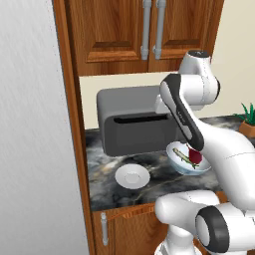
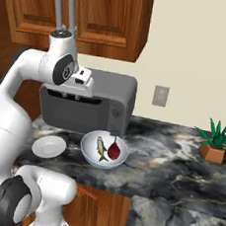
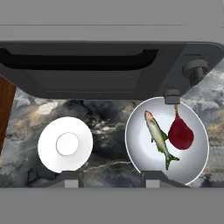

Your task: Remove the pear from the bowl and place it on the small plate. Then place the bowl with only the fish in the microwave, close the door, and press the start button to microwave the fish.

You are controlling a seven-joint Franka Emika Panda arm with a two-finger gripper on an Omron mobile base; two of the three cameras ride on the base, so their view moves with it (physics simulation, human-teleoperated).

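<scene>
Pincer (image 3: 108, 180) hangs above the counter, fingers apart and grasping nothing. Below it, the pear (image 3: 180, 134) lies beside the fish (image 3: 158, 138) in the bowl (image 3: 197, 162), near the small plate (image 3: 47, 146) on the marbled counter (image 2: 179, 162), before a dark grey boxy appliance (image 2: 106, 102).

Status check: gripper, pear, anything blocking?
Gripper open, empty, above the counter. Dark red pear in glossy white bowl beside olive-green fish. Small white plate bare. Dark grey boxy appliance close behind bowl.
</scene>
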